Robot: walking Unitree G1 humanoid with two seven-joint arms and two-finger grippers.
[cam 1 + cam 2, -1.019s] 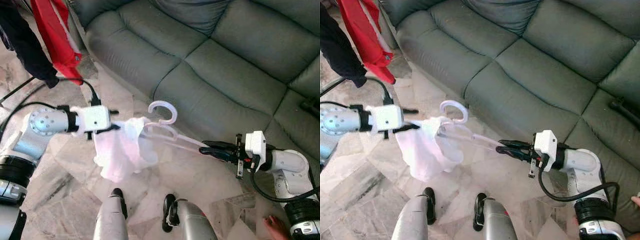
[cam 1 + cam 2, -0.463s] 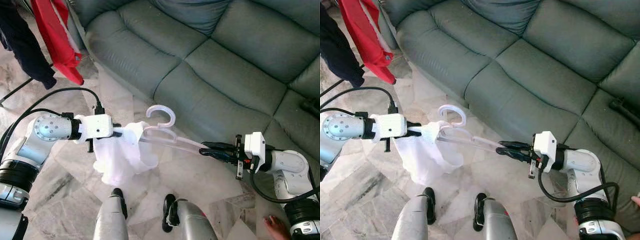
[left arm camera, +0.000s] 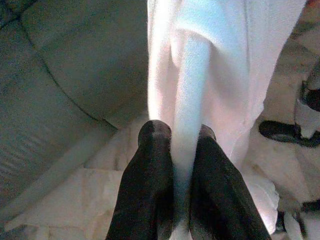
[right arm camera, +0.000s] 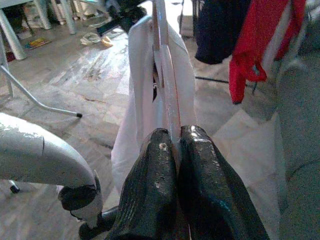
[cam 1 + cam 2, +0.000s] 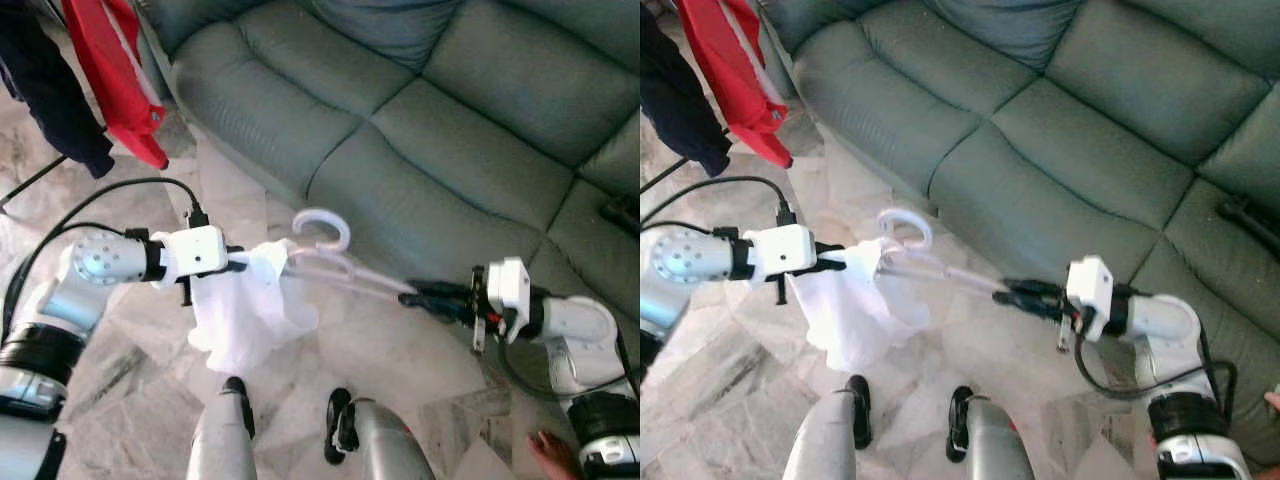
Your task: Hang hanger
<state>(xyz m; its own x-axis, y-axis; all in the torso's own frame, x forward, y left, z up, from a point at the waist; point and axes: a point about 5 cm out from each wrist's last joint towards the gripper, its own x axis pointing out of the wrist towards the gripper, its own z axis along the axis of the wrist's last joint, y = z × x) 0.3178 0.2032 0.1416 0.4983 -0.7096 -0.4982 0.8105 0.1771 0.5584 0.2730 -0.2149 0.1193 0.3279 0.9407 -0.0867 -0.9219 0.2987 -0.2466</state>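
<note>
My left gripper (image 5: pixel 236 259) has closed on one hanger arm, which sticks out of white garment (image 5: pixel 243 315); right gripper (image 5: pixel 418 294) pinches pale translucent plastic hanger (image 5: pixel 325 250) arm. Hanger barely shifted over marble floor (image 5: pixel 130 340), before grey-green leather sofa (image 5: pixel 450 120); hanging not begun.

Dark grey-green leather sofa (image 5: pixel 420 110): three seat cushions in a row, padded backrests above, set diagonally across the upper part of the head views.

Pale marble-patterned tiled floor (image 5: pixel 150 350): grey and cream veining, glossy, with bright patches of light on it.

Red garment with a white stripe (image 5: pixel 115 75): hanging at the sofa's left end, lower edge near the floor.

Dark navy garment (image 5: pixel 50 90): hanging just beside the red one, on its left.

Thin black metal rack leg (image 5: pixel 35 180): slanting across the floor beneath the navy garment.

Grey metal legs of furniture (image 4: pixel 12 45): standing on the floor, seen in the right wrist view; small items lie near them, too blurred to tell.
</note>
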